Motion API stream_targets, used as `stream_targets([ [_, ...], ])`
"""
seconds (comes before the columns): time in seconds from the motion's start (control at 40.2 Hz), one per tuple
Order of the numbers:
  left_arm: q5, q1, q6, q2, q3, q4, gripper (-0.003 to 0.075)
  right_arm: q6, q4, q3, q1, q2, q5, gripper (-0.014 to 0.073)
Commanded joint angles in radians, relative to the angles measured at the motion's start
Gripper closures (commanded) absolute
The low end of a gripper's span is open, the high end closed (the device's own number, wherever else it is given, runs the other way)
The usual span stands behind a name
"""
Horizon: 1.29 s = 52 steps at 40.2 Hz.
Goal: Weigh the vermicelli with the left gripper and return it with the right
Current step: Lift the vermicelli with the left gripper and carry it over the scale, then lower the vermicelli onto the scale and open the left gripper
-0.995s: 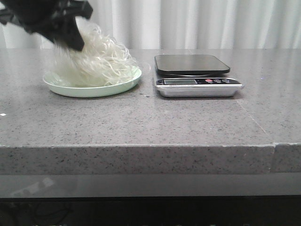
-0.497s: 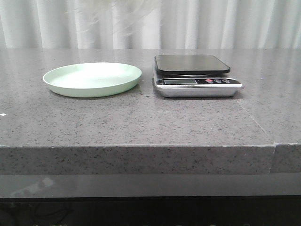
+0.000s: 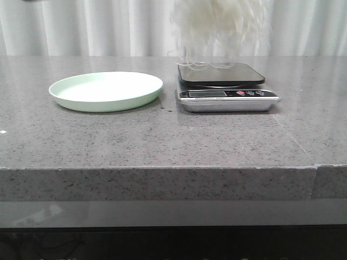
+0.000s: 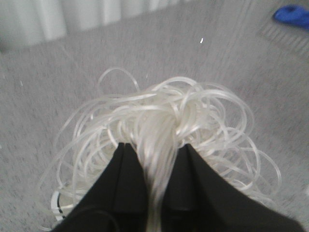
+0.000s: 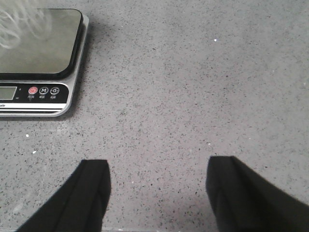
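Observation:
The vermicelli (image 3: 217,27), a fluffy mound of thin white looping strands, hangs in the air over the black-topped scale (image 3: 221,73); its lowest strands reach the platform. In the left wrist view my left gripper (image 4: 155,147) is shut on the vermicelli (image 4: 164,113), a bundle of strands pinched between the black fingers. The left gripper itself is above the front view's top edge. The pale green plate (image 3: 105,91) lies bare at the left. My right gripper (image 5: 157,179) is open and empty over bare table, beside the scale (image 5: 38,43), where a few blurred strands show.
The scale has a silver base with a small display and round buttons (image 3: 246,93). White curtains hang behind the grey speckled table (image 3: 162,141). A blue object (image 4: 292,14) lies far off in the left wrist view.
The vermicelli has been lifted off the green plate and carried right; it now hangs over the scale. The plate is left bare.

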<state>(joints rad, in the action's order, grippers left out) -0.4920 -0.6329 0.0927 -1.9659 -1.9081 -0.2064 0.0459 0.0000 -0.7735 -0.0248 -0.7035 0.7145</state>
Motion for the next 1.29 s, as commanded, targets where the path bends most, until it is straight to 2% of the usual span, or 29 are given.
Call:
stream_targets([
  [0.0, 0.069, -0.004, 0.001, 0.019, -0.044, -0.025, 0.0561, -0.007, 0.0, -0.027, 0.003, -0.005, -0.058, 0.0049],
  [0.099, 0.027, -0.004, 0.001, -0.007, -0.044, -0.039, 0.0523, -0.007, 0.0, -0.027, 0.003, -0.005, -0.058, 0.0049],
  [0.298, -0.001, -0.004, 0.001, -0.014, -0.045, -0.041, 0.0251, -0.007, 0.0, -0.027, 0.003, -0.005, -0.058, 0.0049],
  [0.373, -0.017, -0.004, 0.001, -0.003, -0.045, -0.043, 0.0206, -0.007, 0.0, -0.027, 0.003, -0.005, -0.058, 0.0049],
  [0.696, -0.174, -0.004, 0.001, 0.173, -0.045, 0.003, 0.0206, -0.007, 0.0, -0.027, 0.003, -0.005, -0.058, 0.0049],
  [0.92, -0.356, -0.004, -0.038, 0.329, -0.038, 0.078, 0.0206, -0.007, 0.0, -0.027, 0.003, -0.005, -0.058, 0.0049],
  [1.094, -0.371, -0.004, -0.093, 0.47, 0.089, 0.131, 0.0206, -0.007, 0.0, -0.027, 0.003, -0.005, -0.058, 0.0049],
  [1.268, -0.313, -0.004, -0.093, 0.643, 0.335, 0.138, 0.0206, -0.007, 0.0, -0.027, 0.003, -0.005, -0.057, 0.0049],
])
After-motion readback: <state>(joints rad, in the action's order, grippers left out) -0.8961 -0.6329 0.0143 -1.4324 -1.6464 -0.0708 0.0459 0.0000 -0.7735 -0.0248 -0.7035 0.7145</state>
